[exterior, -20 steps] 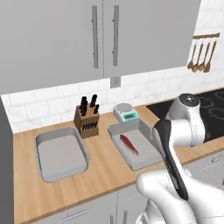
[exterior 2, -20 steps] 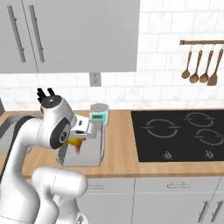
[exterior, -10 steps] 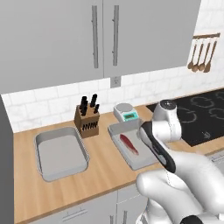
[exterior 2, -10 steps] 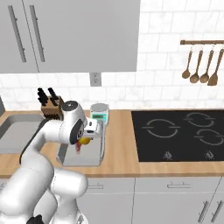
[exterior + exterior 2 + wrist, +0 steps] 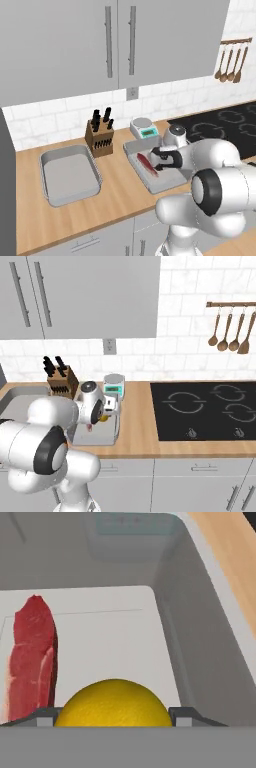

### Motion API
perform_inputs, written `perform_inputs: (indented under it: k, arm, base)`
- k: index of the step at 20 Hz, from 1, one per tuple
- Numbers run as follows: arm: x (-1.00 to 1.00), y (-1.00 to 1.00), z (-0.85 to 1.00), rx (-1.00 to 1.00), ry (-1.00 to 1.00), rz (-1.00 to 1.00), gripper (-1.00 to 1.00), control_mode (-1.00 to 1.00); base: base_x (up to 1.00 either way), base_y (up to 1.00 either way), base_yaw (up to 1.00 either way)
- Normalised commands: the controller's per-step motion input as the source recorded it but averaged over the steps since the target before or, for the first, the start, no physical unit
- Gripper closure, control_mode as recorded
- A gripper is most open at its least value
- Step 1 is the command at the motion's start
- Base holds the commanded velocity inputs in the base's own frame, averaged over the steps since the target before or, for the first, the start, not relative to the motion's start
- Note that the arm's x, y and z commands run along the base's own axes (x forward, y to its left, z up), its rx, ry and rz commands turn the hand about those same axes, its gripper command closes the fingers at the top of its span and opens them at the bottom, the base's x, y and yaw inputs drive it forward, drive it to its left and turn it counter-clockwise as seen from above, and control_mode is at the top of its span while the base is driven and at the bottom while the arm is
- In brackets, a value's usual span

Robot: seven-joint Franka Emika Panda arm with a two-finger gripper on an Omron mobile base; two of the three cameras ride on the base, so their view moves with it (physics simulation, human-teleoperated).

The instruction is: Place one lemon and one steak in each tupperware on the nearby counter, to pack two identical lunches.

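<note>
the gripper [image 5: 114, 721] hangs low over the right-hand tupperware [image 5: 172, 181], and a lemon [image 5: 114, 706] sits between its jaws, which stand fairly wide around it, one dark tip on either side; from where i stand it looks held, not yet let go. in the right base view a bit of yellow [image 5: 103, 417] peeks out under the hand, above that same tray [image 5: 95, 438]. a steak [image 5: 31, 657] already lies on the tray floor, its long axis running away from the hand, and the lemon is just beside its near end, to the side where the floor is bare. so i'd say the drop only needs to go straight down, staying clear of the meat. the other tupperware [image 5: 69, 175] sits well apart to the left on the bench [image 5: 115, 200], past the knife block [image 5: 100, 134], with nothing in it that i can see.
</note>
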Motion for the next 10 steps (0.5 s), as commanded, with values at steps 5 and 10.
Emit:
perform_inputs:
  k: [5,10]
  arm:
    - [0.51,0.0,-0.06,0.0,-0.01,0.0,-1.0,-1.0]
    - [0.11,0.0,0.16,0.0,-0.01,0.0,-1.0,-1.0]
  base:
    - [0.0,0.0,0.0]
    - [0.0,0.0,0.0]
